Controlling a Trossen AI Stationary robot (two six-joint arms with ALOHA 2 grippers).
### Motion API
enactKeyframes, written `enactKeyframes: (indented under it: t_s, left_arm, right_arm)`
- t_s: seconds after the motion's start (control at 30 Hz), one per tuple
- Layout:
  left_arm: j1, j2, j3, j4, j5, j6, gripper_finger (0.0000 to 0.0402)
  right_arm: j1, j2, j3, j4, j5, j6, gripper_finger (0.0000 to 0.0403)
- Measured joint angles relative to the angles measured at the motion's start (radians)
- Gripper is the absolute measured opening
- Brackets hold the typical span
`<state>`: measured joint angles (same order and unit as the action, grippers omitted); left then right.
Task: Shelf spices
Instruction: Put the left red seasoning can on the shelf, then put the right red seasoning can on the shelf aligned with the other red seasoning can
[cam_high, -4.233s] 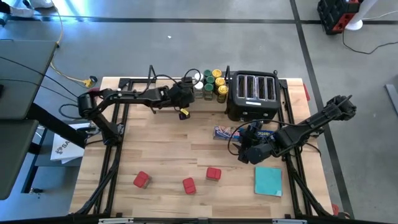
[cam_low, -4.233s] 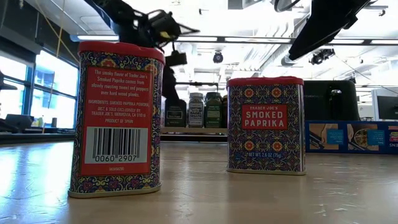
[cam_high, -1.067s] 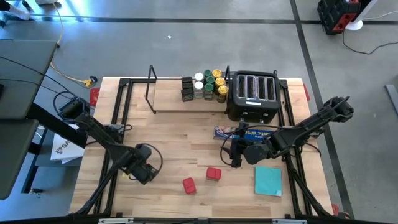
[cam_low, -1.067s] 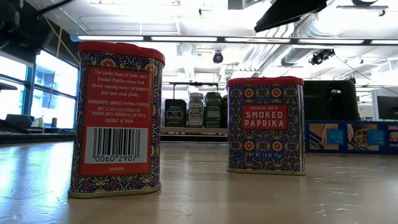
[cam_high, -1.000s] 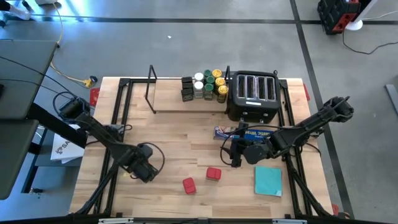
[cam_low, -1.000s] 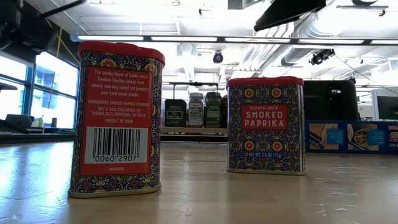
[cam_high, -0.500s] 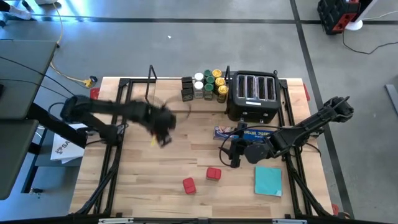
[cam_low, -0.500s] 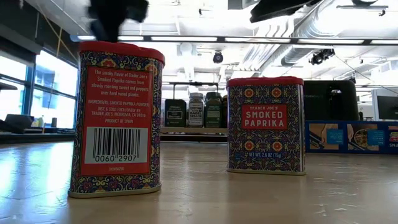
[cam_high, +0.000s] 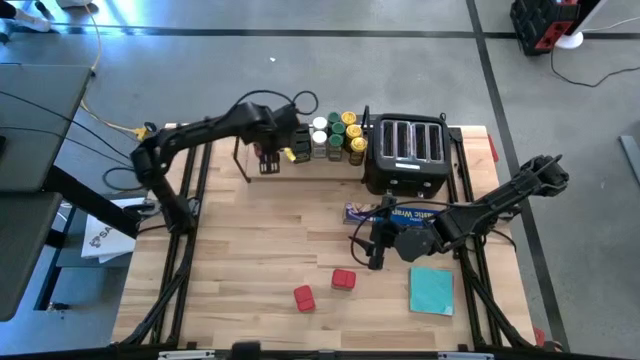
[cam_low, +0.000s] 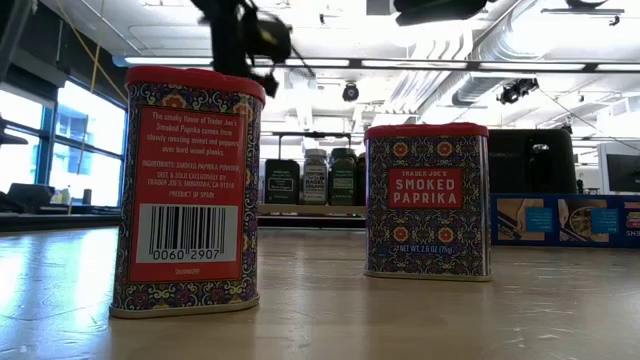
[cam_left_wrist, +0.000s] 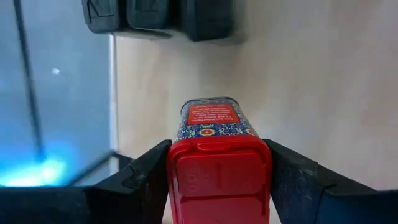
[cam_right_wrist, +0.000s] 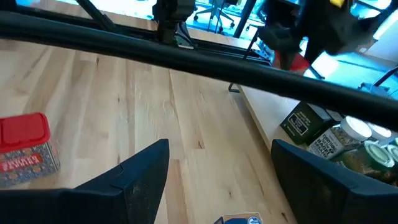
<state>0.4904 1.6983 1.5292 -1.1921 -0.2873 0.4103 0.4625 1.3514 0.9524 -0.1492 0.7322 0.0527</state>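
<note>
Red-lidded spice tin sits clamped in our left gripper above the shelf, beside the jars. Our right gripper hangs spread and empty mid-table; two more tins stand near it.

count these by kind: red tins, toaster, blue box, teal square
red tins: 3 (2 on the table, 1 in the left hand)
toaster: 1
blue box: 1
teal square: 1
total: 6
</note>
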Motion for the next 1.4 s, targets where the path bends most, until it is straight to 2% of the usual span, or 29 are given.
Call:
enactKeyframes:
  t_s: [0.13, 0.3, 0.57, 0.77, 1.2, 1.3, 1.4]
  left_arm:
    - [0.069, 0.085, 0.003, 0.067, -0.005, 0.160, 0.0228]
    - [0.123, 0.155, 0.003, 0.127, -0.009, 0.282, 0.0235]
    - [0.152, 0.176, 0.005, 0.219, -0.017, 0.387, 0.0230]
    - [0.152, 0.179, 0.045, 0.264, 0.047, 0.458, 0.0248]
    - [0.144, 0.178, 0.124, 0.256, 0.024, 0.478, 0.0274]
    - [0.136, 0.178, 0.162, 0.220, -0.008, 0.395, 0.0274]
    - [0.129, 0.146, 0.195, 0.155, 0.005, 0.276, 0.0274]
  right_arm:
    - [0.000, 0.000, 0.000, 0.007, 0.000, 0.018, 0.0277]
    - [-0.005, 0.000, 0.000, 0.009, 0.010, 0.036, 0.0277]
    - [-0.025, 0.000, 0.000, 0.010, 0.011, 0.044, 0.0277]
    - [-0.032, 0.000, 0.000, 0.011, 0.011, 0.044, 0.0277]
    - [-0.031, 0.000, 0.000, 0.011, -0.006, 0.044, 0.0277]
    - [-0.031, 0.000, 0.000, 0.011, -0.007, 0.042, 0.0277]
    - [-0.031, 0.000, 0.000, 0.002, -0.007, 0.032, 0.0277]
